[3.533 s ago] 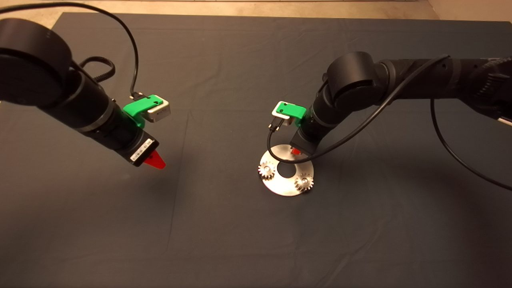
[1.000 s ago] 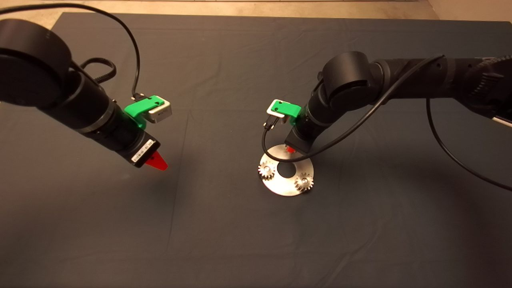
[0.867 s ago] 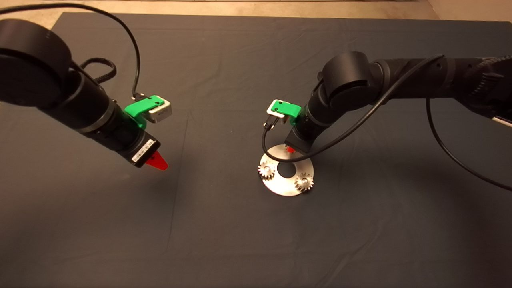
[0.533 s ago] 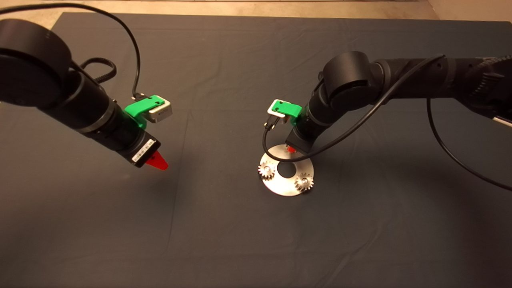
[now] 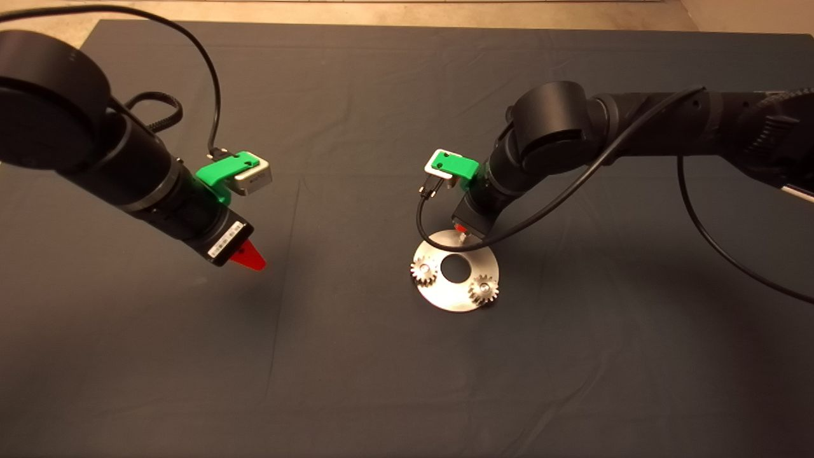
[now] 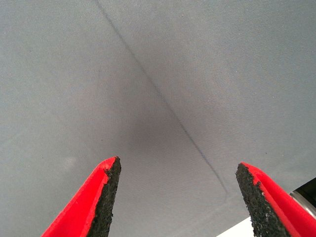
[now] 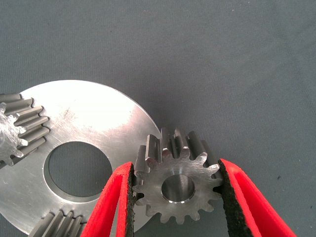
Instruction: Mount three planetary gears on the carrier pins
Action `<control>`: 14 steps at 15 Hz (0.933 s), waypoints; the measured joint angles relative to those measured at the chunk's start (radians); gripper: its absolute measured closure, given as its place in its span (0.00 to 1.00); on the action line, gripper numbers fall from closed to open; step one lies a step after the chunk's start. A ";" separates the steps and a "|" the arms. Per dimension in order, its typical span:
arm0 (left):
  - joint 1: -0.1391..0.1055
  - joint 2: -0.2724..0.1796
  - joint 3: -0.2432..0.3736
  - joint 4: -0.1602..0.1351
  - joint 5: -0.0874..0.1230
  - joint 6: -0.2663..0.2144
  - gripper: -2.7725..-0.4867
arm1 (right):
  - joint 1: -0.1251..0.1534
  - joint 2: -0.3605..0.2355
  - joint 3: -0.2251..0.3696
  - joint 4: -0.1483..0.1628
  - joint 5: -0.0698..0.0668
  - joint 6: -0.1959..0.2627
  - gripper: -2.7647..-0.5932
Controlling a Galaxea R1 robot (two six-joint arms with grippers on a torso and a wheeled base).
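The tabletop is covered by a dark mat (image 5: 356, 369) marked by faint creases; beyond its far edge a strip of pale floor (image 5: 381, 13) is seen.

Near the middle of the mat a flat round silver disc (image 5: 455, 296) with a large central hole is laid. Two planetary gears are seated on it, one (image 5: 421, 271) at its left edge and one (image 5: 483, 289) at its near right edge, each lying flat with its centre hole facing up and a carrier pin's silver top (image 5: 485, 288) seen in the right gear's hole. In the right wrist view these two gears (image 7: 19, 129) (image 7: 58, 224) are only partly seen at the picture's edges.

The right end effector (image 5: 462, 233) is held over the far rim of the disc. In the right wrist view the right end effector (image 7: 177, 190) is seen pinching the third planetary gear (image 7: 175, 183) between its two black pads (image 7: 127, 197), the gear being kept flat, its bore axis pointed toward the camera and its teeth overlapping the disc's (image 7: 84, 116) rim. This gear is not on a pin.

The left end effector (image 5: 248, 257) is held above bare mat, well apart from the disc to its left. In the left wrist view its fingers (image 6: 106, 192) are spread wide with only mat (image 6: 158, 74) between them.
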 joint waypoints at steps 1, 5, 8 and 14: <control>0.000 0.000 0.000 0.000 0.000 0.000 0.49 | -0.006 0.000 0.000 -0.003 0.000 0.000 0.84; 0.000 -0.002 0.000 0.000 -0.001 0.000 0.49 | -0.015 0.005 0.000 -0.005 -0.009 0.000 0.84; 0.000 -0.003 0.000 0.000 -0.001 0.000 0.49 | -0.015 0.005 0.000 -0.005 -0.009 0.000 0.84; -0.001 -0.003 0.000 0.000 -0.001 0.000 0.49 | -0.014 0.001 0.002 -0.003 -0.022 0.001 0.84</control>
